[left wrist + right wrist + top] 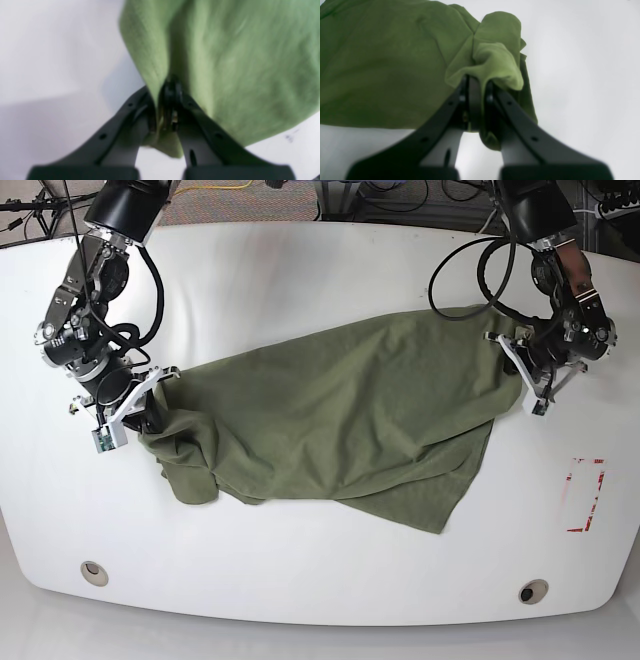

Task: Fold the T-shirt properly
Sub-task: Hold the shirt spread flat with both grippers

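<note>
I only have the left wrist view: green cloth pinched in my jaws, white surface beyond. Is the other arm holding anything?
Observer: Yes. The right gripper is shut on a bunched fold of the olive-green cotton T-shirt.
Operator: Where do the two grips sit on the cloth?
Observer: At opposite ends; the left gripper pinches the end on the base view's right.
Operator: Is the cloth stretched flat between them?
Observer: No. It sags in wrinkles on the white table, one corner trailing toward the near edge.
</note>
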Tool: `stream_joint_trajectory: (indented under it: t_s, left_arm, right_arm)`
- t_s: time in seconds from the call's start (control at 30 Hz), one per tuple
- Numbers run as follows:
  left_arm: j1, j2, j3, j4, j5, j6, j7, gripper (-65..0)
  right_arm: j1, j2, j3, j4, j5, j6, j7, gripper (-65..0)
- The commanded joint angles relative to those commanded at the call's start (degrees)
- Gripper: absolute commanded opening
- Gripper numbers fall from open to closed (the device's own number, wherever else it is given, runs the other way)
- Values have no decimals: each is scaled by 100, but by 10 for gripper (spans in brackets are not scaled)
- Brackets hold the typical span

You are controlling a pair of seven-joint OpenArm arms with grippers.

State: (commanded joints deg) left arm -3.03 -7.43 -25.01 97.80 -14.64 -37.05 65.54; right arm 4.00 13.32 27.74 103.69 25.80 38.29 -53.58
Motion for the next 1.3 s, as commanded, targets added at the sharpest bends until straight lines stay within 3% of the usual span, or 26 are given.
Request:
stream_joint_trajectory:
  t_s: [0.17,0.53,0.97,1.3]
  left_arm:
    - [-466,18,-9,62,-9,-9,193,-650]
    - [-1389,527,-404,79,-9,-9,369,-650]
    - [-1415,484,-431,62,35,9,492,-650]
    - [-905,360,-404,62,35,9,475,-650]
  right_arm:
    - [369,62,0,-413,0,0,0,-650]
    - [1002,149,-9,-571,0,-9,-9,-650]
    - [1125,281,-18,-571,0,-9,-26,-650]
    - [484,246,-9,-545,18,-9,-26,-650]
